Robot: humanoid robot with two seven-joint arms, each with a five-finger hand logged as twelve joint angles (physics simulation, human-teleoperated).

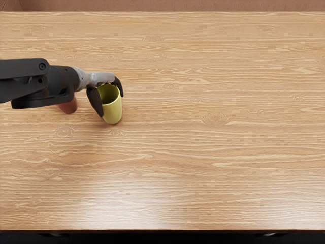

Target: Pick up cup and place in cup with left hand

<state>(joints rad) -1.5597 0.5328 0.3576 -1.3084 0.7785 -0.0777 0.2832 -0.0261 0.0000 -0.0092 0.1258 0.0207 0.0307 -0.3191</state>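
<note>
Left hand (105, 91) grips a yellow cup (112, 111) at upper left; reddish cup (69, 106) sits partly hidden beneath the arm.

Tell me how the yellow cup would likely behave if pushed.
The yellow cup is open and looks hollow, so it's probably fairly light. Its tall shape suggests it could tip if pushed near the rim, and its rounded side might let it roll once down.

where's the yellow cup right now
In the head view, the yellow cup is in the left part of the picture, held in the left hand, just right of the reddish cup partly hidden by the arm.
</note>
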